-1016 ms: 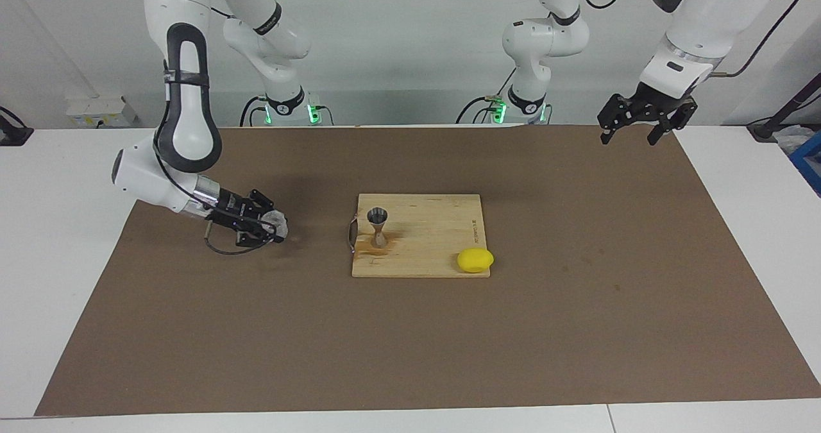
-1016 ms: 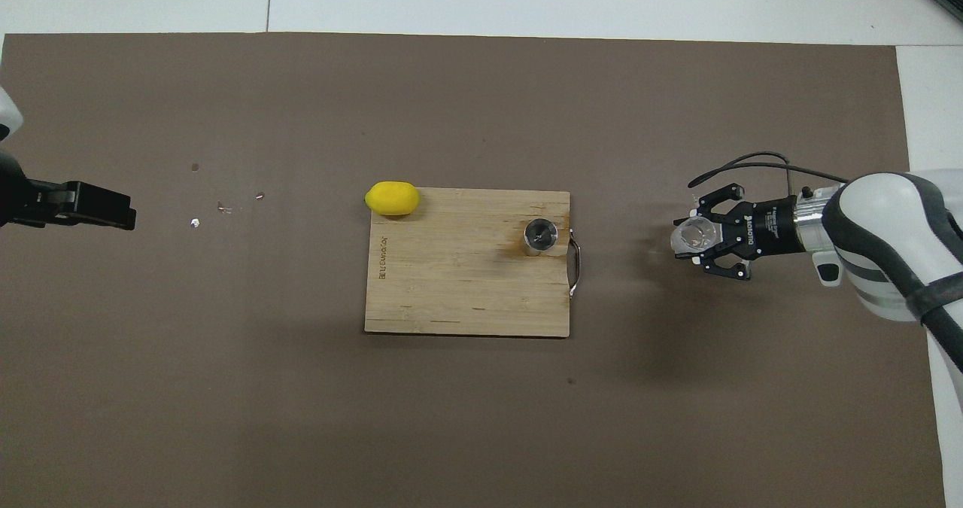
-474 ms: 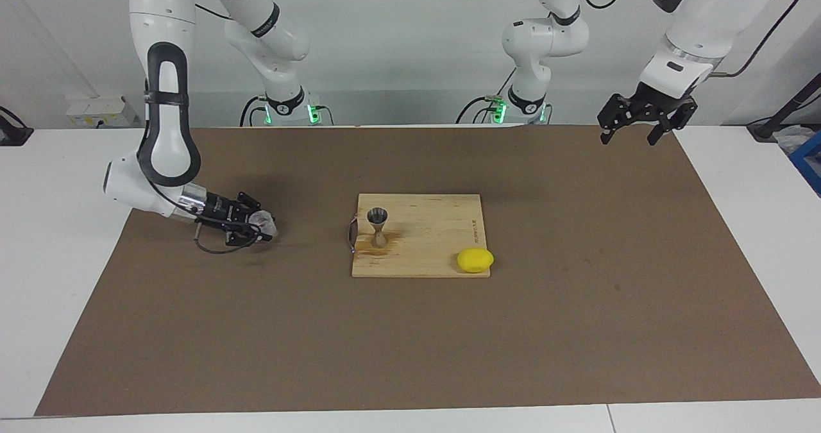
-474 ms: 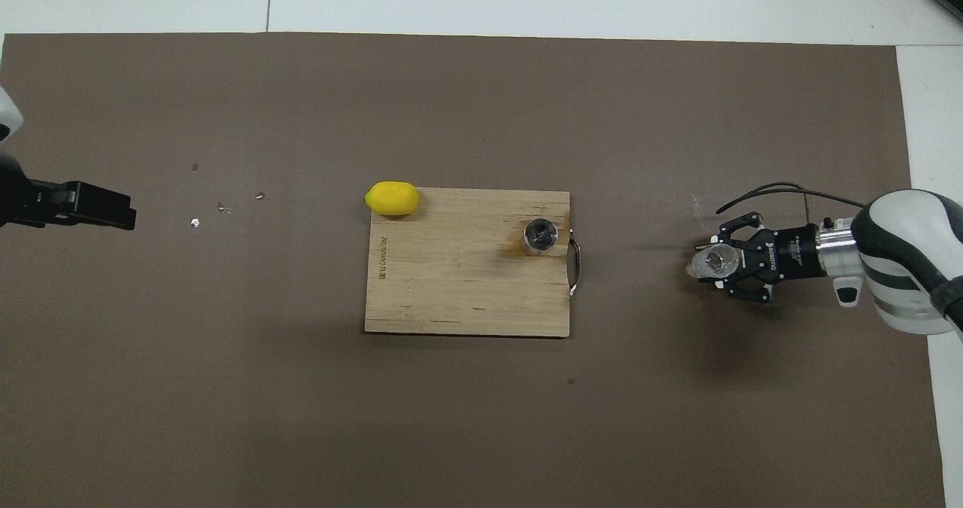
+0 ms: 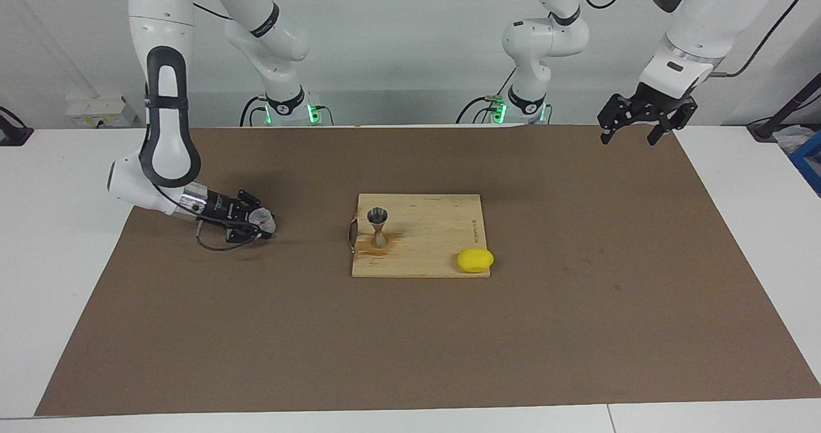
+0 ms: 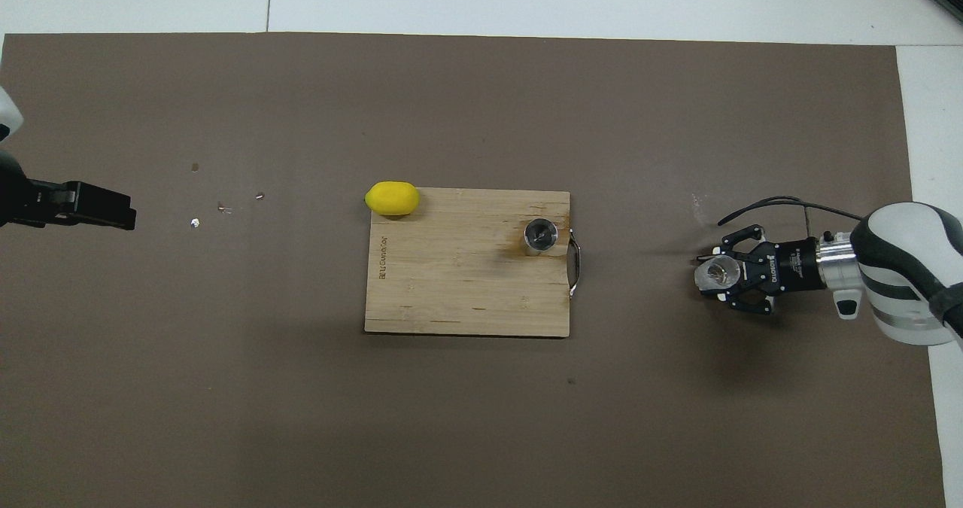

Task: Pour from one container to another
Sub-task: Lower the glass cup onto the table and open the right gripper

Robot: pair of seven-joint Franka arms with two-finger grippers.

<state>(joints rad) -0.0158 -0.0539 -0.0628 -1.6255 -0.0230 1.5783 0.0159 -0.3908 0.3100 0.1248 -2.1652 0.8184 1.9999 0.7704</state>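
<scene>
glass cup [image 6: 717, 273]: small, short, clear cylinder, its round mouth seen from overhead; low over the brown mat [image 5: 410, 343] toward the right arm's end of the worktop, well apart from the wooden board [image 5: 430, 240].
right tool [image 6: 724, 275]: reaches in low and slanting down, set around the glass cup; I cannot tell whether it clamps the cup or has let go.
jigger [image 5: 377, 226]: silvery metal, hourglass-shaped, two cones joined at a narrow waist; upright on the board, near its handle end, with a darker stain on the wood at its foot.
lemon [image 5: 475, 260]: yellow, at the board's corner farther from the robots, toward the left arm's end.
left tool [image 5: 644, 128]: waits raised over the mat's corner by the left arm's base, fingers spread apart, holding nothing.
</scene>
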